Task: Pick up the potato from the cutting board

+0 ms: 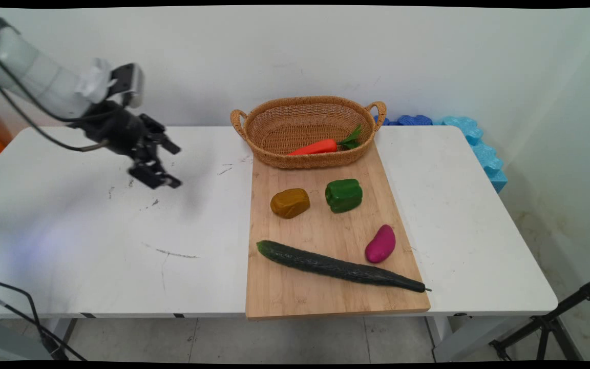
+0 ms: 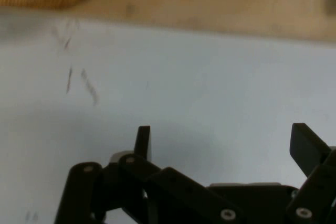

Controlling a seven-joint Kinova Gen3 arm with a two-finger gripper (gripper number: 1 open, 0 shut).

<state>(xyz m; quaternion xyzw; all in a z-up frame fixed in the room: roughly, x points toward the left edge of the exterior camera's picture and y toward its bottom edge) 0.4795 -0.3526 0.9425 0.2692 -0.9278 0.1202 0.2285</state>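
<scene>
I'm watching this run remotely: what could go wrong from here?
The cutting board overhangs the table's near edge, so pressing there might tip it. The cucumber reaches the board's right edge and could roll off. The open gripper hangs over bare table, with cables trailing that might snag.

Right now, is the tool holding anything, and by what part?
Nothing. The tool is open and empty above bare table, left of the cutting board.

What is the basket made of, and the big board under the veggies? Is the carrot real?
Basket: woven wicker or rattan by its look, tan, with visible braiding. Board: light wood, maybe bamboo, matte with faint grain. Carrot: smooth, evenly bright orange, so probably a plastic toy, though that is uncertain.
</scene>
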